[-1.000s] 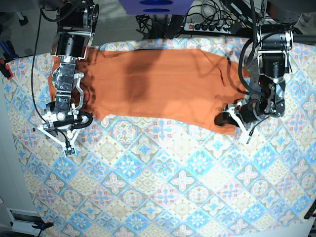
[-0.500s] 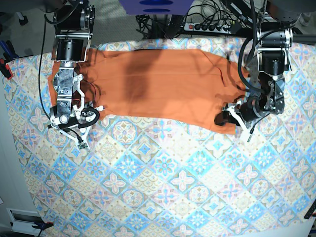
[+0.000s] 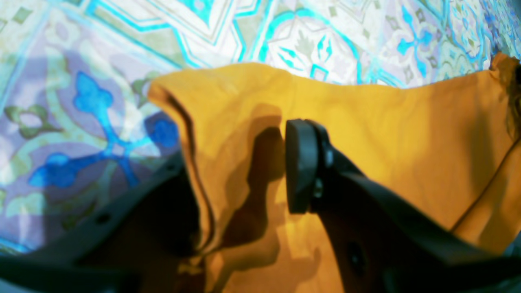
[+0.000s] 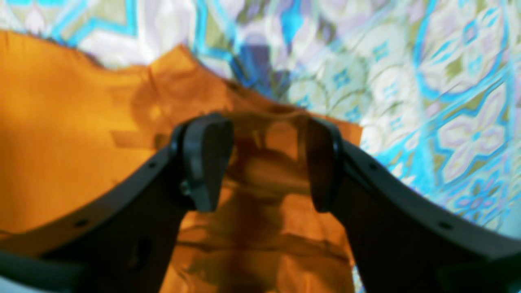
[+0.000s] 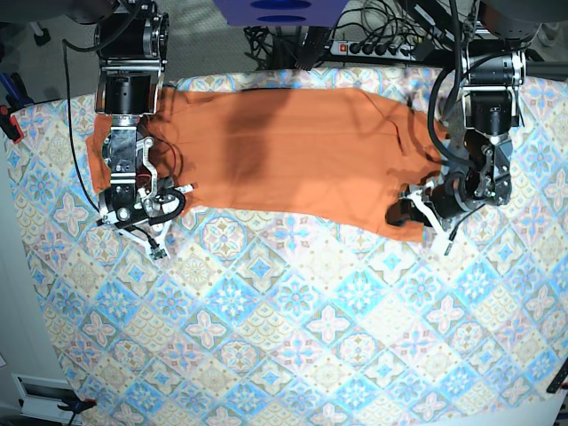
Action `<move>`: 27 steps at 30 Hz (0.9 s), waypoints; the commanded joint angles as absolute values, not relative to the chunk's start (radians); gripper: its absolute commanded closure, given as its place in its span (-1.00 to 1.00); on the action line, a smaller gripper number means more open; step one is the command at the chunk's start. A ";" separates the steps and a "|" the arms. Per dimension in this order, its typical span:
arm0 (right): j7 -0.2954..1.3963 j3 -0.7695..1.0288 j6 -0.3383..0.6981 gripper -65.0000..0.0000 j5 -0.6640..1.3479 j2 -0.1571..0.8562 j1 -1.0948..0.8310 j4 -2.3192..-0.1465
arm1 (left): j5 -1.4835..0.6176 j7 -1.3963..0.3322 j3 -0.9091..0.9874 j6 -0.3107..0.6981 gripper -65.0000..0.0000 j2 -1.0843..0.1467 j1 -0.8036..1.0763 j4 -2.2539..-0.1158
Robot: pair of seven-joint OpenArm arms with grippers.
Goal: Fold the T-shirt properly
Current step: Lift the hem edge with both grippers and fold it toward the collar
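T-shirt looking thin, floppy, likely sagging; best pinched at corners. Left gripper part open around its corner fold w/ cloth between pads; right gripper gaping, straddling edge.

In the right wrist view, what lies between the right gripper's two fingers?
A bunched edge of the orange T-shirt fills the gap between the right gripper's open fingers; the right wrist view shows it.

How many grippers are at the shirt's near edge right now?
2: the right gripper at the T-shirt's left corner, the left gripper at its right corner, in the base view.
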State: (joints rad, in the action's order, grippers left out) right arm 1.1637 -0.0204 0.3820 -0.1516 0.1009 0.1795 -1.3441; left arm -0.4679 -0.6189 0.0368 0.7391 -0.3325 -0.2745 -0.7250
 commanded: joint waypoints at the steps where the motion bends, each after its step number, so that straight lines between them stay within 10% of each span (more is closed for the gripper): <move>1: 1.150 -0.047 0.383 0.03 -0.151 0.104 0.200 -1.357 | -0.384 -0.693 0.035 0.698 0.32 -0.344 -0.269 -0.720; 18: 1.081 -0.105 0.383 0.07 -0.151 0.104 0.265 -1.110 | -0.384 -0.690 0.036 0.698 0.32 -0.346 -0.268 -0.720; 24: 1.095 -0.099 0.377 0.91 -0.151 0.105 0.265 -1.113 | -0.384 -0.690 0.033 0.698 0.54 -0.346 -0.268 -0.722; 27: 1.132 -0.099 0.375 0.99 -0.157 0.105 0.263 -1.124 | -0.384 -0.690 0.031 0.698 0.71 -0.346 -0.268 -0.722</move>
State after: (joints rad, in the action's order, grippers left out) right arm 1.0996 -0.1020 0.3809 -0.1448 0.0994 0.2604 -1.1213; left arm -0.4522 -0.6117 0.0364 0.7216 -0.3344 -0.2741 -0.7265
